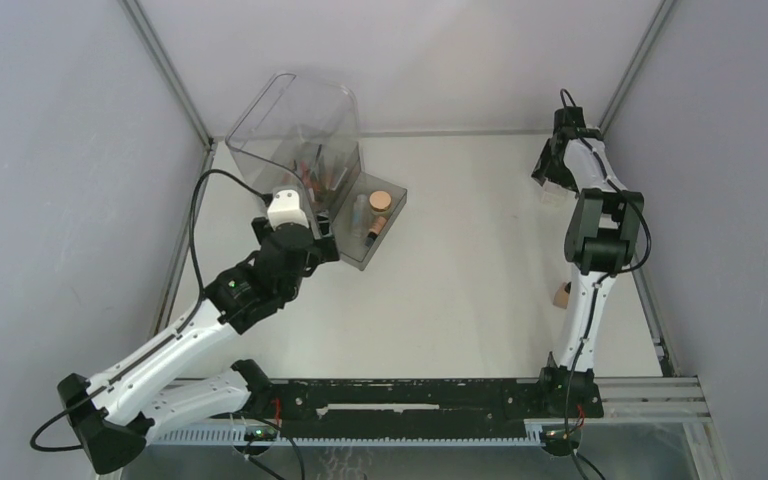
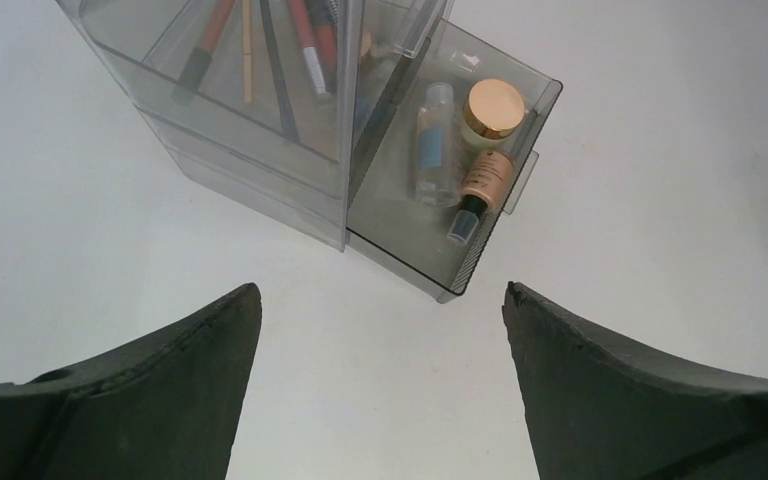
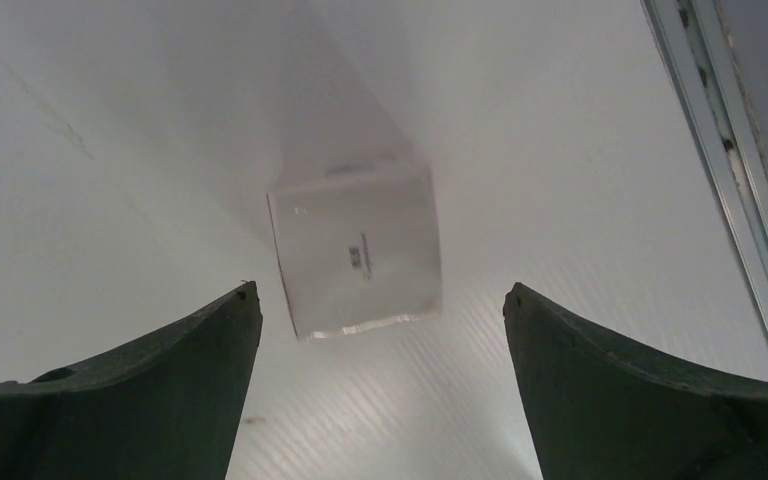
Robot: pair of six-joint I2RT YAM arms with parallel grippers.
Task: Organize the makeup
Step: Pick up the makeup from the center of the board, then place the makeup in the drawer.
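The clear organizer [image 1: 295,115] stands at the back left with its bottom drawer [image 2: 415,245] pulled open. In the drawer lie a tan bottle [image 2: 486,176], a small clear bottle [image 2: 435,140] and a gold-lidded jar [image 2: 494,106]. Red pencils [image 2: 306,45] and thin black brushes [image 2: 276,75] stand in the upper compartment. My left gripper [image 2: 382,300] is open and empty, just in front of the drawer [image 1: 370,225]. My right gripper [image 3: 378,300] is open and empty above a pale square palette [image 3: 355,250] lying on the table at the back right.
A beige sponge [image 1: 561,295] lies on the table at the right, partly hidden behind the right arm [image 1: 595,240]. A metal rail [image 3: 730,170] runs along the table's right edge, close to the right gripper [image 1: 552,178].
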